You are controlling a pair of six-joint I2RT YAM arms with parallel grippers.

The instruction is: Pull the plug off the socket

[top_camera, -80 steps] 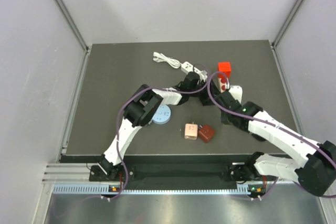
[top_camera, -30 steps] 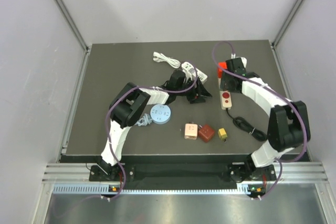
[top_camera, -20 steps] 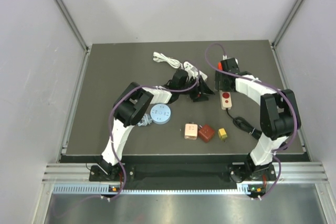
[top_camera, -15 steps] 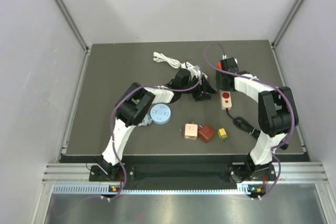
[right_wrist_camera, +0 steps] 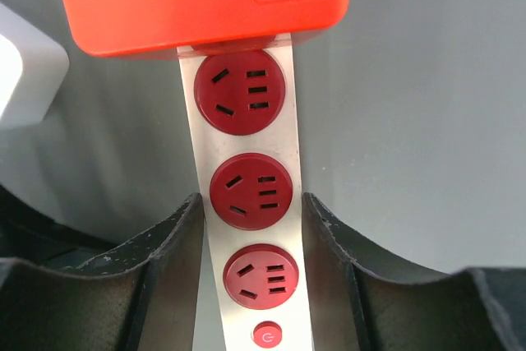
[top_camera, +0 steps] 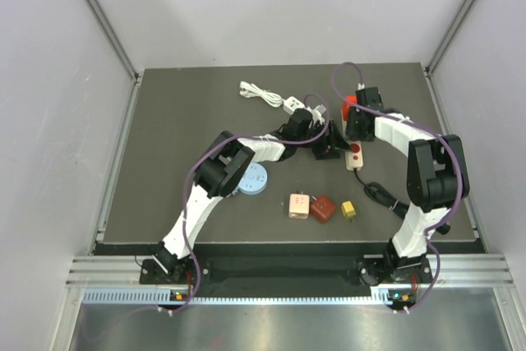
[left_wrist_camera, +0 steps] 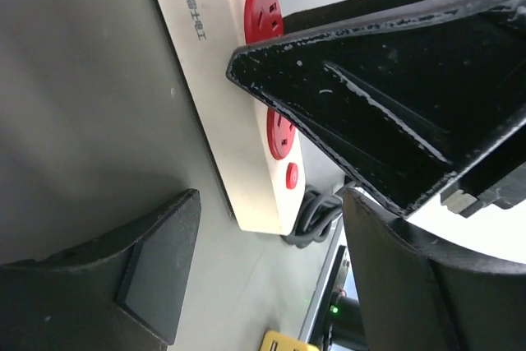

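Note:
A white power strip with red sockets lies at the table's right of centre. An orange-red plug sits in its far end. In the right wrist view the plug is at the top and the strip runs down between my fingers. My right gripper is shut on the strip's two long sides, just below the plug; it also shows in the top view. My left gripper is open and empty beside the strip's left side. The left wrist view shows the strip beyond my open left gripper.
A white adapter with a coiled cable lies at the back. A blue disc, a pink block, a brown block and a small yellow block lie nearer. The strip's black cord coils at the right.
The right arm swung from the near right up over the strip and closed round it below the plug. The left gripper drew back a little and returned to the strip's left side.

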